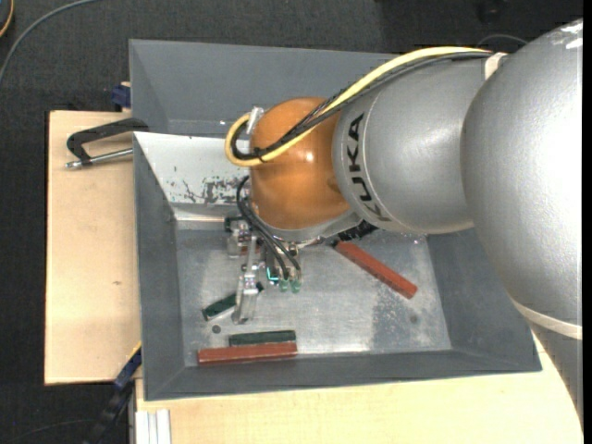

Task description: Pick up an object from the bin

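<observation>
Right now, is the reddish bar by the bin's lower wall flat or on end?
Flat: the reddish bar lies lengthwise on the bin floor, a dark green bar beside it.

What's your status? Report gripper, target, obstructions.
Gripper low in bin, left of centre. Small green piece beside it. Green bar, red bar together, at near wall.

Two bars [248, 351] along bin [155, 266] front wall; slanted bar [377, 267] right.

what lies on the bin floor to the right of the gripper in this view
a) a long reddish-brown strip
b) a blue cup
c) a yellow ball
a: a long reddish-brown strip lies slanted on the grey floor, right of the gripper.
</observation>
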